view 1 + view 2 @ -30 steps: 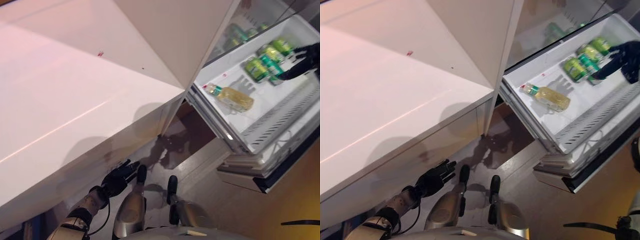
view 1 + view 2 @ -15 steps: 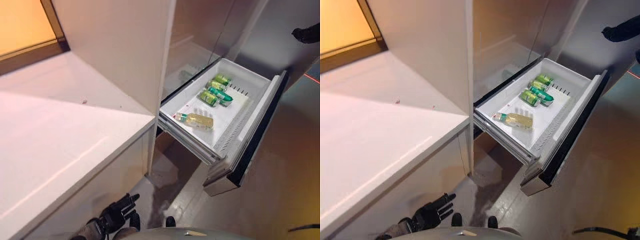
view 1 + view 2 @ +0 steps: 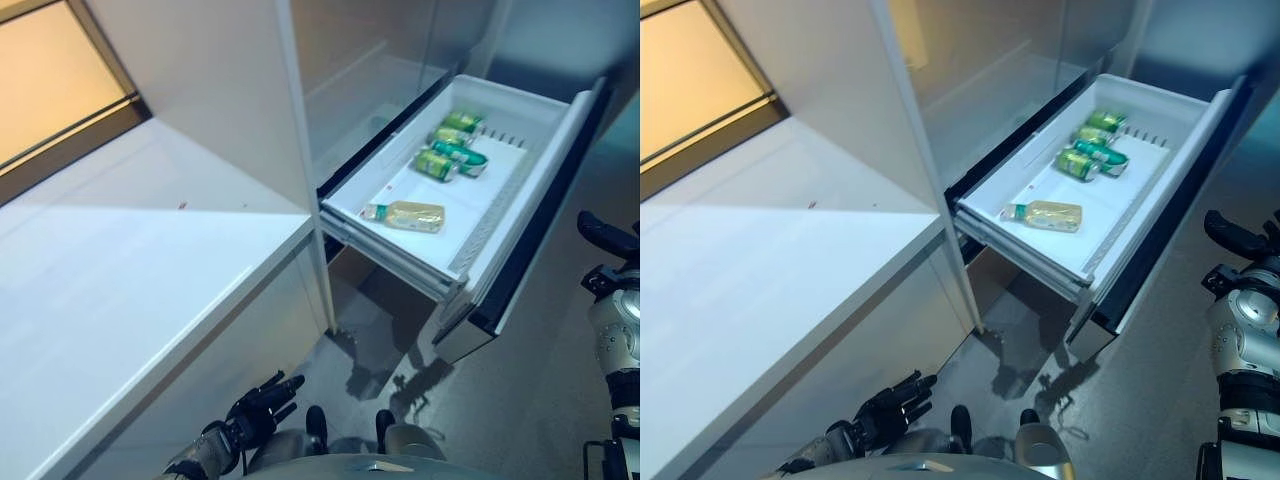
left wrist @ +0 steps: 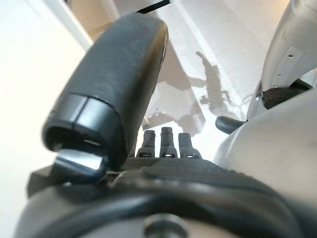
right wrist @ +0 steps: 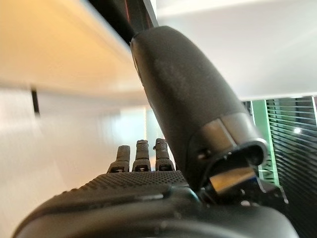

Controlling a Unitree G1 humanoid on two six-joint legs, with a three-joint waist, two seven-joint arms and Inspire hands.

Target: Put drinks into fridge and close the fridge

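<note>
Closing the fridge drawer [image 3: 560, 150] looks like the job now: bottle [image 3: 408, 215] and green cans [image 3: 1087, 150] already lie inside. Left hand [image 3: 258, 408] hangs low, fingers straight, empty. Right hand [image 3: 1230, 236], fingers relaxed, should push the drawer front squarely. Its wrist view and both head views show those fingers.

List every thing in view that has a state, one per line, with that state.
Fridge drawer: pulled out, open.
Bottle: lying on its side in the drawer, cap on.
Cans: lying together at the drawer's far end.
Left hand: open, empty, low by the counter.
Right hand: open, empty, beside the drawer front, not touching it.
</note>
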